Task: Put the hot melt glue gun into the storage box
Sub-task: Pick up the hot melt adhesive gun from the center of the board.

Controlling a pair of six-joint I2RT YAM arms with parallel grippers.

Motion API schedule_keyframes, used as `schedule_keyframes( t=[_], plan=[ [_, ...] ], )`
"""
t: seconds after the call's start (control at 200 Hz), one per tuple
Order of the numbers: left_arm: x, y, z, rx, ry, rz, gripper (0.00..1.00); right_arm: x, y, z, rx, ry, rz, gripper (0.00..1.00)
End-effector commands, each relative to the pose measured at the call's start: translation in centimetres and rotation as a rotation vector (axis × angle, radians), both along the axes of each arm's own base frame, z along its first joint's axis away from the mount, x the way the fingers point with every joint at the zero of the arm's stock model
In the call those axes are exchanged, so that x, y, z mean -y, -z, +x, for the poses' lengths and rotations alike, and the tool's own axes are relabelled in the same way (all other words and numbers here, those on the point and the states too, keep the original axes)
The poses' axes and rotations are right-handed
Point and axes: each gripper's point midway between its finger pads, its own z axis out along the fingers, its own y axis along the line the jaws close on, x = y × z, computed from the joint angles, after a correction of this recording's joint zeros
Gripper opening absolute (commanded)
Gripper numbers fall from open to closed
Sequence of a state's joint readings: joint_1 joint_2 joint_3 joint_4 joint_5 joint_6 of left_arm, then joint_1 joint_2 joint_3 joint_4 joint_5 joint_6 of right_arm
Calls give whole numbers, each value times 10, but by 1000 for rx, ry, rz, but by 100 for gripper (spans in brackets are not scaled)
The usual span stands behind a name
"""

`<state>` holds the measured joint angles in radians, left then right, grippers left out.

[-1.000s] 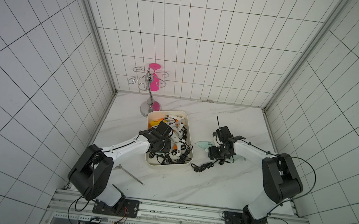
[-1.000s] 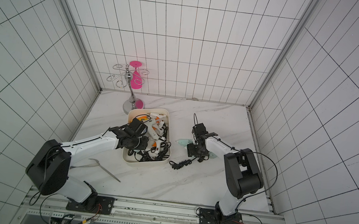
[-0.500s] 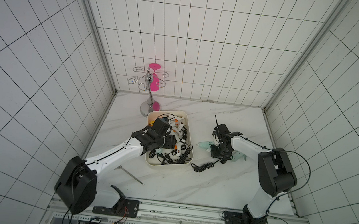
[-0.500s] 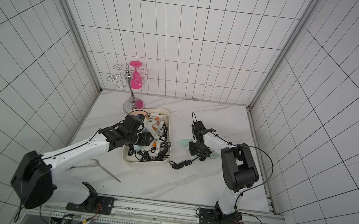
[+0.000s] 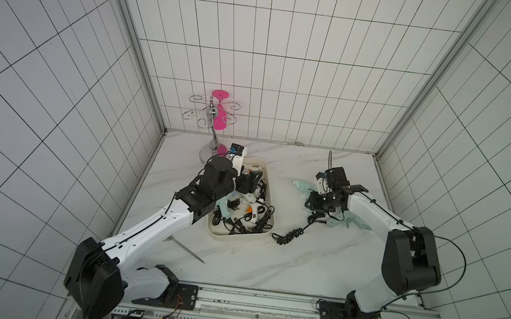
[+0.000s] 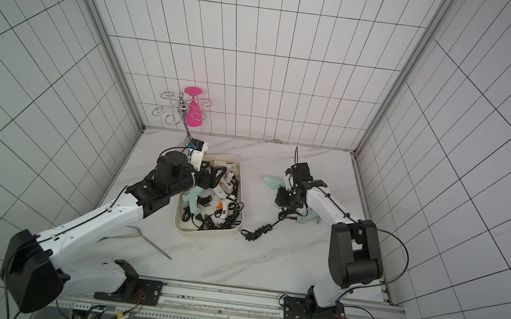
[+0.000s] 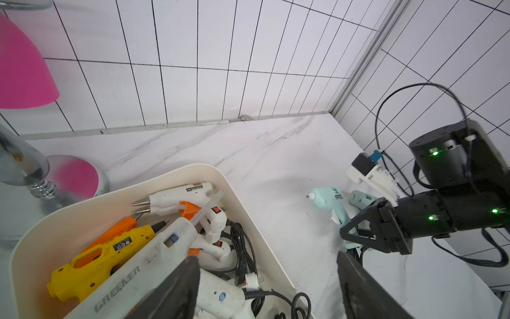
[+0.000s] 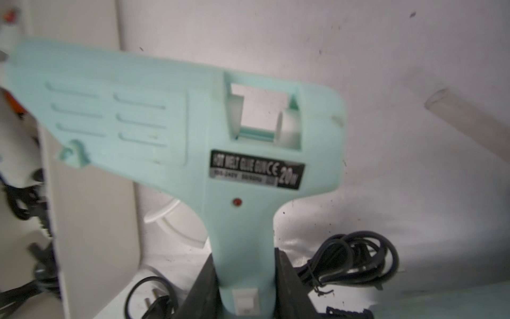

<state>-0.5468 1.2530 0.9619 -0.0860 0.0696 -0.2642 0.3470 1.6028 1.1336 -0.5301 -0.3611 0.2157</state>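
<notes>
Currently the hot melt glue gun (image 8: 171, 124), a mint-green one, is out on the desk (image 5: 300, 265) between the storage box (image 5: 272, 185) and the desk's right edge, its nozzle aimed at the box's long right wall. The right end effector (image 8: 245, 254) is pinching the foot of its handle, one dark finger pressed to each side; whether the gun has left the surface I cannot tell. Its black cord (image 5: 287, 237) appears to be coiled close by the handle; another gun's cord ends in a coiled bundle near the box's near right corner. A second mint gun (image 5: 350, 223) lies just beside, partly under the right arm. The box stands left of the desk's middle, crowded with other glue guns (image 7: 91, 262) and tangled leads, and the left end effector (image 7: 267, 256) hangs over its far end with fingers spread and nothing between them. Because the grip sits low on the handle, I judge the barrel may sag, so the lift should be slow and high enough for the nozzle to clear the low wall. The carry is best kept short and straight across, letting the cord trail without hooking the neighbouring gun. The release should come over the box's middle or near end, clear of the left arm.
</notes>
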Motion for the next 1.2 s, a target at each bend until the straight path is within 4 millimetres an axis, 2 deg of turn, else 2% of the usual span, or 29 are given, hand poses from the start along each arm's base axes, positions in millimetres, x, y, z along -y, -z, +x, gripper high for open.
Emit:
schedule_keyframes(
  t=[0.0,0.065,0.175,0.295,0.45,0.54,0.709,0.899,0.974,1.074,1.154,1.194],
  plan=[
    [10,-22,14,154,47,-28,79,-38,-90,6,106,-118,312,14],
    [19,-29,19,192,98,-72,79,-51,-116,-2,94,-189,434,15],
    [43,-42,19,261,225,-142,79,-67,-148,-18,63,-288,596,16],
    [65,-58,15,329,355,-213,80,-75,-169,-32,39,-360,709,17],
    [80,-76,6,396,458,-297,80,-83,-192,-54,-9,-463,834,18],
    [92,-76,0,409,509,-295,80,-90,-199,-68,-42,-524,872,18],
    [99,-82,-5,456,539,-291,80,-102,-198,-93,-135,-602,917,18],
    [106,-86,-4,470,576,-277,79,-106,-196,-105,-187,-634,932,17],
    [109,-85,-5,464,595,-277,72,-108,-196,-107,-195,-641,933,17],
    [111,-83,-7,449,615,-282,46,-108,-198,-105,-192,-642,933,18],
    [112,-82,-10,431,634,-288,30,-109,-200,-103,-181,-643,930,18],
    [113,-83,-13,425,646,-291,22,-110,-201,-100,-172,-639,924,23]
  ],
)
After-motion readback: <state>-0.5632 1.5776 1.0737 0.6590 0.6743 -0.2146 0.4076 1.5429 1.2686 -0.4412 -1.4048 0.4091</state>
